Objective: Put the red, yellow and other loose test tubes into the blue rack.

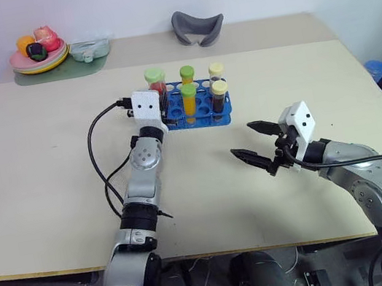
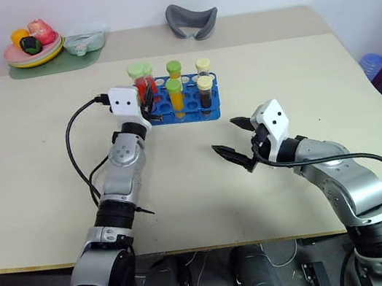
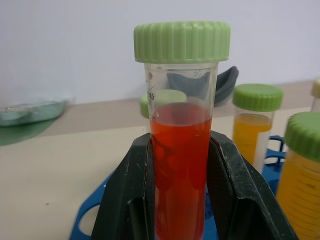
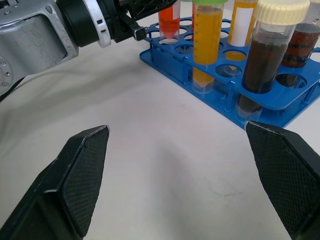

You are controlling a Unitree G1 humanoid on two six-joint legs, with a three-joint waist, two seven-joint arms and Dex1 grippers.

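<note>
red tube point(image 3: 179, 150) sits upright between your left gripper point(image 3: 180, 200) fingers, clamped tight, its tip at a hole in the blue rack point(image 1: 217, 116) at the near left corner. your right gripper point(image 1: 256, 142) hangs wide apart and empty, well clear of the rack.

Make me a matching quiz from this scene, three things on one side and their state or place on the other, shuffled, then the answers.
Things:
1. red tube
2. right gripper
3. brown tube

States:
A. open, over bare table
B. standing in the blue rack, nothing gripping it
C. clamped in the left gripper over the rack's corner

Pairs: 1-C, 2-A, 3-B
</note>
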